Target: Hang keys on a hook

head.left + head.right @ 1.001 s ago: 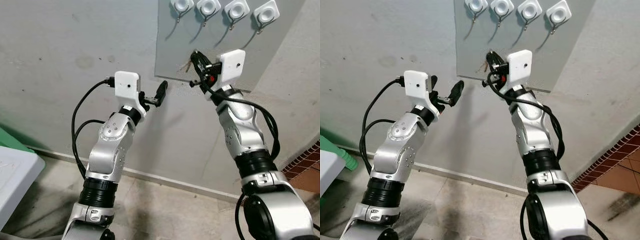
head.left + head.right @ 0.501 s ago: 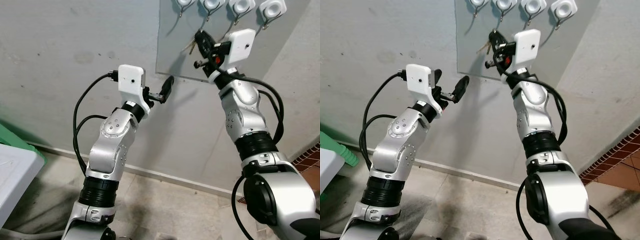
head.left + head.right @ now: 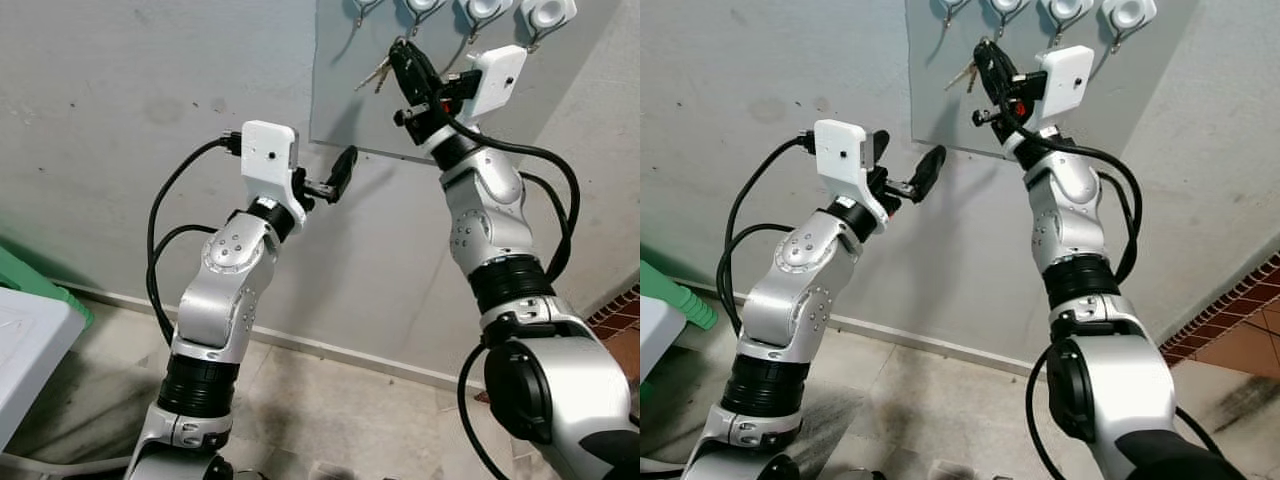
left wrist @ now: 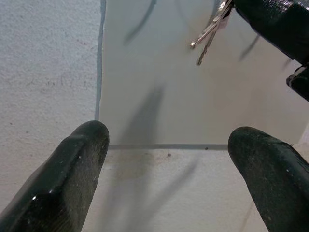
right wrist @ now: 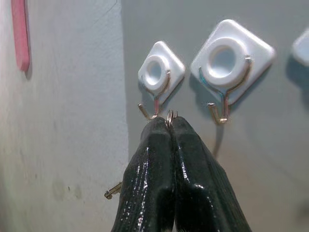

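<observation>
Right gripper [image 5: 169,126] has risen with the keys [image 3: 372,73] to just under the row of hooks.

Against a second ago, the right arm has stretched up the grey panel [image 3: 345,110], so its fingers, pinched tight on the key ring [image 5: 170,115], now sit just below the two leftmost hooks, the ring near the wire tip of the first hook [image 5: 153,104] and the second hook [image 5: 223,99] just beside; whether the ring touches the wire is hard to tell. The keys dangle to the robot's left of the fingers, in front of the panel. The left gripper [image 3: 340,175] has lifted a little, its fingers [image 4: 79,164] spread wide and empty, hovering at the panel's lower left corner [image 4: 102,143], well apart from the keys. Bare wall [image 3: 120,110] lies open to the left of the panel.
</observation>
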Robot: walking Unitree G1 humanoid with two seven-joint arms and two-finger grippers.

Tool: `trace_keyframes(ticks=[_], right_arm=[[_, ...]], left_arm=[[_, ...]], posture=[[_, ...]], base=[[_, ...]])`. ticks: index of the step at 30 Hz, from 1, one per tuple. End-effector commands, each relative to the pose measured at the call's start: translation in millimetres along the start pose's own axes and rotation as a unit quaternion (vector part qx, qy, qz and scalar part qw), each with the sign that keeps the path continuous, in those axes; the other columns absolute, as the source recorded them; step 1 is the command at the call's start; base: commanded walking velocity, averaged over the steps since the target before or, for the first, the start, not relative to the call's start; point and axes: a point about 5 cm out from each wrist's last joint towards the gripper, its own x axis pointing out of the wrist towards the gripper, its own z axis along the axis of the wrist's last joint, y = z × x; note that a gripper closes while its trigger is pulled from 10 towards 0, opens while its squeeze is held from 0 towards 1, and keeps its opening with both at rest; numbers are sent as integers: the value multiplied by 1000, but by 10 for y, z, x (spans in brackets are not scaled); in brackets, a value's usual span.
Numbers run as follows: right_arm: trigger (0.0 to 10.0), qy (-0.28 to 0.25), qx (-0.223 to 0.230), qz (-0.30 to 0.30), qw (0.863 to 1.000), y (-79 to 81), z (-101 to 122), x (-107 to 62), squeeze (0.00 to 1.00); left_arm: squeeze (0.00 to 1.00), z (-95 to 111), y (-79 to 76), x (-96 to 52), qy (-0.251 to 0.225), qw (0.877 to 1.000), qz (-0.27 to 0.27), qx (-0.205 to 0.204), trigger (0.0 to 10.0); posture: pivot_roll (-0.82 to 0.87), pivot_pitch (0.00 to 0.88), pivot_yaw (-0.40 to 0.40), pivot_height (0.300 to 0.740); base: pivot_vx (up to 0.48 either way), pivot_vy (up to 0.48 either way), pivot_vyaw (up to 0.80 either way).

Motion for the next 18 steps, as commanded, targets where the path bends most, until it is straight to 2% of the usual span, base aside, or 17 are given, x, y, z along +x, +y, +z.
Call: trace_keyframes(ticks=[1,15,16,18], right_arm=[[10000,-28,13,-2,1000,-17,128,79,0],[10000,-44,89,-33,995,-90,151,122,0],[10000,-44,113,-38,992,-93,136,128,0],[10000,-43,125,-42,990,-96,127,130,0]], left_arm=[[0,100,-69,20,-15,1000,-20,5,10000],[0,127,-68,17,-15,1000,-17,0,10000],[0,132,-69,18,-15,1000,-17,0,10000],[0,134,-69,17,-15,1000,-17,-1,10000]], posture=[[36,136,-39,740],[39,140,-38,740],[40,141,-39,740],[40,141,-39,740]], base=[[0,0,0],[0,0,0],[0,0,0],[0,0,0]])
